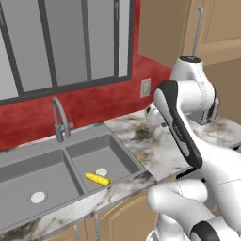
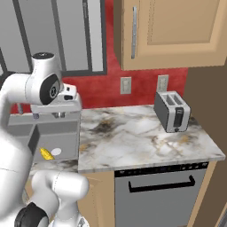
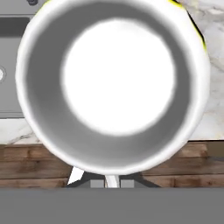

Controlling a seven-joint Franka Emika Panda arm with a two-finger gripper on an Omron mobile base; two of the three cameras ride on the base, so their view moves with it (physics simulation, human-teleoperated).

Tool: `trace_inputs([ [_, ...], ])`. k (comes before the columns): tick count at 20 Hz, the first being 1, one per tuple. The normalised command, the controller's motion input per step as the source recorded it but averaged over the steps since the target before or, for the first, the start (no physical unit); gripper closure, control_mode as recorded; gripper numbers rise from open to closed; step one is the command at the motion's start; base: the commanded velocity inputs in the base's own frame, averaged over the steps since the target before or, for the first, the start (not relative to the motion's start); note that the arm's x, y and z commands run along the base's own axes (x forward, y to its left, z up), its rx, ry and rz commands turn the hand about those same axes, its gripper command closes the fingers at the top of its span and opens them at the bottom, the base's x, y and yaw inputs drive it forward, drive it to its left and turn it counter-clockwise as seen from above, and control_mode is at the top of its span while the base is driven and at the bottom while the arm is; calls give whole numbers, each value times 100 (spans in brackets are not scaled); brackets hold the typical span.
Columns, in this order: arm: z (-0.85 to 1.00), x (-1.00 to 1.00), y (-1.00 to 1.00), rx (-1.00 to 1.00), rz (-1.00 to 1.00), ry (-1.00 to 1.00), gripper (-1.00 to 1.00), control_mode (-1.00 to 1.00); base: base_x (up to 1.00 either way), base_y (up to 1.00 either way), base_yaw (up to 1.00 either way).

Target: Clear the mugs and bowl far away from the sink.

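Presently held: a white-walled vessel (image 3: 114,83), seen mouth-on in the hand view, white inside, with a trace of yellow at the outer rim; judged to be a mug from its handle. Jaws closed, pinching the handle at the bottom of the hand view, presumably so the vessel hangs clear of the bench during transport. Carried above the marbled bench (image 2: 146,142), near its front edge, with wood flooring (image 3: 26,166) visible beneath the rim and a corner of the sink (image 1: 56,164) at the far left of the hand view. Arm raised and folded over the bench just right of the sink in both base views. Corn cob (image 1: 97,178) lying in the right basin beside the drain. Toaster (image 2: 172,111) standing at the far right of the bench, likely marking the end suited for set-down. Other task vessels not identified.
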Motion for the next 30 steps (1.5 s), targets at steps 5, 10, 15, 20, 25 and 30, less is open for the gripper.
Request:
trace_inputs([
  [5,31,-51,-3,0,0,-6,100,-100,0,0,0],
  [10,43,-30,-3,1,0,0,100,-100,0,0,0],
  [15,30,-21,0,0,0,0,100,100,-8,0,0],
  [20,0,0,0,0,0,0,100,100,-28,-1,-24],
  [25,0,0,0,0,0,0,100,100,-38,-1,-83],
  [30,0,0,0,0,0,0,100,100,-14,0,-95],
])
